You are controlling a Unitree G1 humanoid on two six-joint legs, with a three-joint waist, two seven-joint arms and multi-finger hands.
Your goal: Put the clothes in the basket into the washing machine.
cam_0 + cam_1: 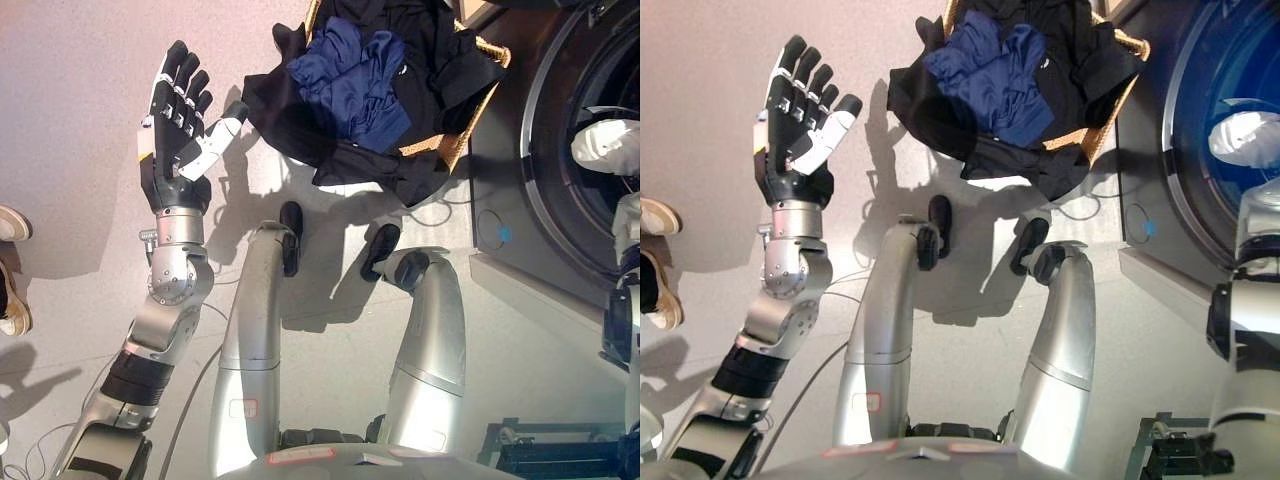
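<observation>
A wicker basket (468, 112) stands on the floor at the top centre. It holds black clothes (300, 125) that spill over its left rim and a blue garment (355, 80) on top. The washing machine (540, 150) is at the right, and its round opening faces me. My left hand (180, 120) is open and empty, held up left of the basket and apart from the clothes. My right arm reaches to the drum opening, where the right hand (606, 146) shows as a white shape; I cannot make out its fingers.
A person's shoes (12, 225) show at the left edge. A dark frame (545, 450) stands at the lower right by the machine's front. Bare floor lies left of the basket.
</observation>
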